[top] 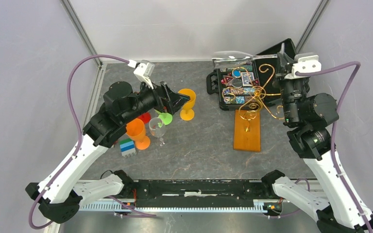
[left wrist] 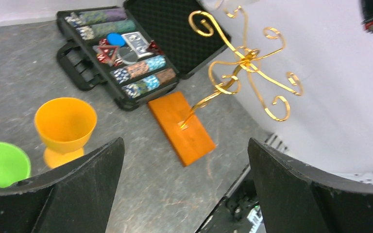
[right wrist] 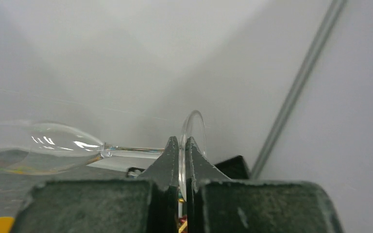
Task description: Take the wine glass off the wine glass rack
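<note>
The wine glass (top: 229, 58) is clear and lies level in the air over the open black case, its bowl pointing left. My right gripper (top: 282, 57) is shut on its round foot (right wrist: 194, 127); in the right wrist view the foot's disc stands edge-on between the fingertips of that gripper (right wrist: 182, 145), and the stem runs left to the bowl (right wrist: 34, 148). The wine glass rack (top: 258, 92), gold wire on an orange wooden base (top: 247, 131), stands just below and in front; whether the glass touches its curls I cannot tell. My left gripper (top: 183, 98) hangs open and empty over the cups, facing the wine glass rack (left wrist: 245, 60).
An open black case (top: 234, 87) of coloured chips lies behind the rack. At the left stand a yellow-orange goblet (top: 188, 103), a green cup (top: 165, 117), a clear glass (top: 157, 129), an orange cup (top: 138, 133) and a striped block (top: 127, 147). Walls close in at the back and sides.
</note>
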`<state>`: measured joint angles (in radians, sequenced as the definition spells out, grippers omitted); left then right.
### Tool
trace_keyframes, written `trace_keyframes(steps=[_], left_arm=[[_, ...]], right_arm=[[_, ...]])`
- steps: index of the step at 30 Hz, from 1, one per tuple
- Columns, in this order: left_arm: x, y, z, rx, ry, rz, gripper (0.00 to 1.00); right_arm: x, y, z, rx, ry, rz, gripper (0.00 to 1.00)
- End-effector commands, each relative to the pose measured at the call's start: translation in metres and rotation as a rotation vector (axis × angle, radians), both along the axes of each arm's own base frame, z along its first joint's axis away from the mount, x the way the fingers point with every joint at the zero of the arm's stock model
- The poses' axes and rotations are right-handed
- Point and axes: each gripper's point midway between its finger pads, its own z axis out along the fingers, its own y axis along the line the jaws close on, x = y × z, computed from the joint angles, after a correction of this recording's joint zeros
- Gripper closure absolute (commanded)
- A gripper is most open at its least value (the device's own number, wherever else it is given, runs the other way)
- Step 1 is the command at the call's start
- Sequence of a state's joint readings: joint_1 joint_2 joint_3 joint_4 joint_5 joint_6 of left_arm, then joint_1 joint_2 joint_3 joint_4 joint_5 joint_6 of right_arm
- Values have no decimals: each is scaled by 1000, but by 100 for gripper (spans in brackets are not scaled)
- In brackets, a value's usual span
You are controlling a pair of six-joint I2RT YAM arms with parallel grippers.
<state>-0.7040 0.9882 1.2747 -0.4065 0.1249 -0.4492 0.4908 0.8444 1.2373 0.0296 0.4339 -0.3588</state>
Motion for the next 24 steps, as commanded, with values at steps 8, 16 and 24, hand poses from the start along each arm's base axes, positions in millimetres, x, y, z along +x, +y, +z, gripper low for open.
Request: trace_keyframes(steps=[8, 16, 24], left_arm=[[-21, -24, 71, -325, -88, -152, 11], [-18, -22, 71, -345, -58, -124, 47], [-22, -25, 72, -344, -40, -149, 48]], right_arm=[[-6, 87, -13, 170, -2, 494, 100], [-5, 101, -20, 212, 9, 570, 100], [-6, 105, -19, 229, 4, 595, 100]])
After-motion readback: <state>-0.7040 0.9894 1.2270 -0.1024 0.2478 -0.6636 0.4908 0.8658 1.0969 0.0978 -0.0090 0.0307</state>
